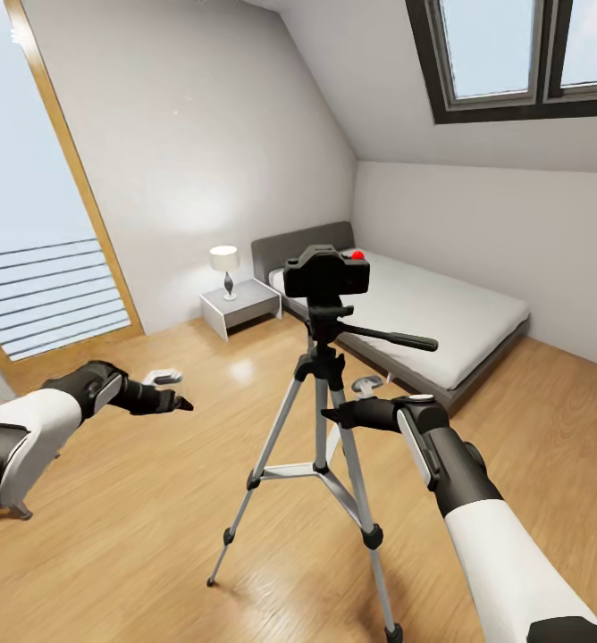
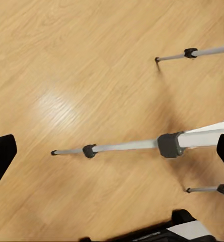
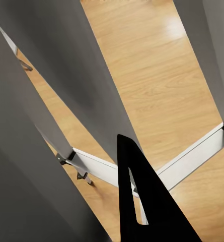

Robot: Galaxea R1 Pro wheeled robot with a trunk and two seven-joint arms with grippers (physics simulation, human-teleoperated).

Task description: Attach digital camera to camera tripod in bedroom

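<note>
The black digital camera, red button on top, sits on the pan head of the camera tripod, which stands on the wood floor in mid-room. My right gripper is open right beside the tripod's upper legs, below the camera, holding nothing. The right wrist view has one black finger in front of the silver legs and the brace. My left gripper hangs open to the tripod's left, well apart from it. Its fingers frame the tripod's lower legs on the floor.
A grey low bed lies behind the tripod at the far wall. A white nightstand with a lamp stands beside it. A tall wood-framed window is at the left and a skylight overhead.
</note>
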